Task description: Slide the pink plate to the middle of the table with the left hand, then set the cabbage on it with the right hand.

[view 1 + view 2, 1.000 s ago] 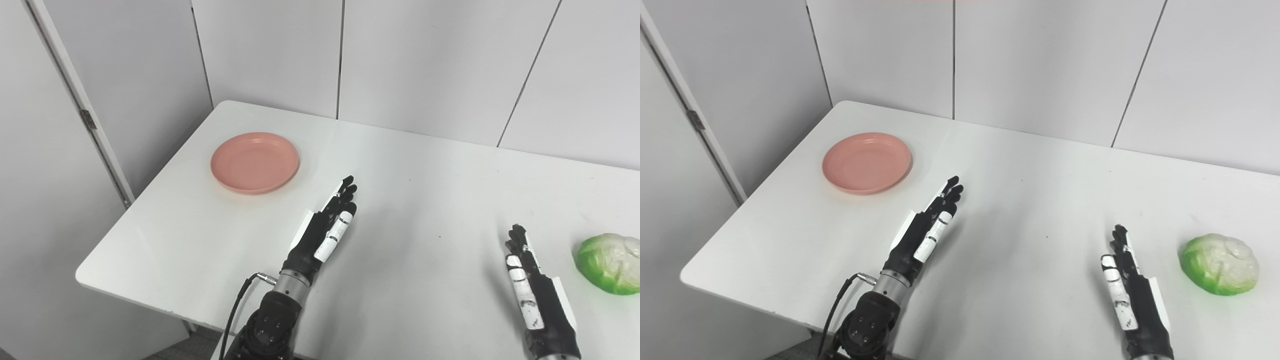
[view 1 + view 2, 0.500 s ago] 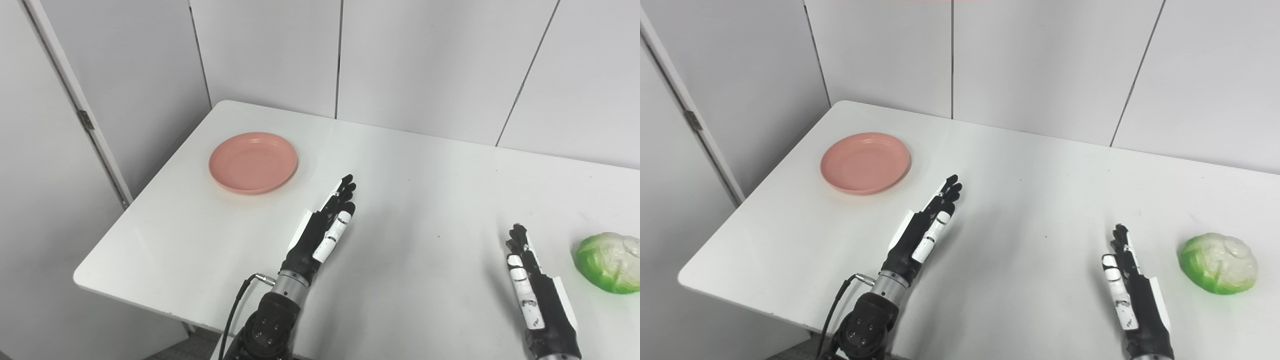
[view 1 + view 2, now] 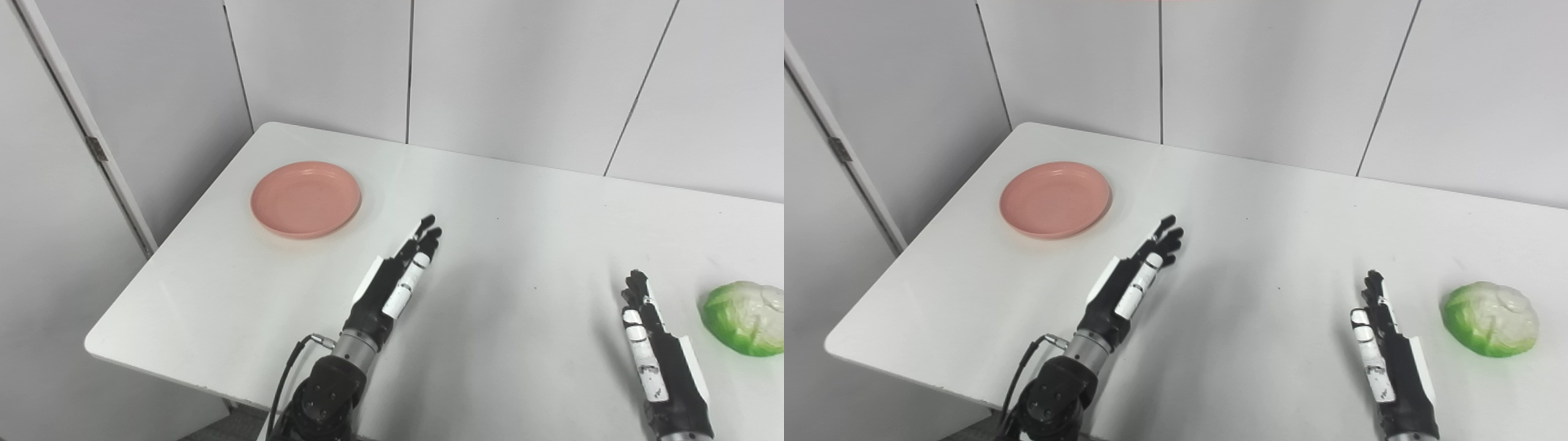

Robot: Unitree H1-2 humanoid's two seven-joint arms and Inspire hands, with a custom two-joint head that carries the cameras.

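Left eye view — left hand [image 3: 395, 278] has edged forward, pink plate [image 3: 305, 198] unmoved.

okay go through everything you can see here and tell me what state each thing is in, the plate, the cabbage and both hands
pink plate: upright, empty, near the table's far left corner, untouched.
cabbage: whole, resting on the table at the right, not held.
left hand: open, fingers extended, holding nothing, short of the plate.
right hand: open, holding nothing, just left of the cabbage, apart from it.
table: white, bearing the plate and cabbage.
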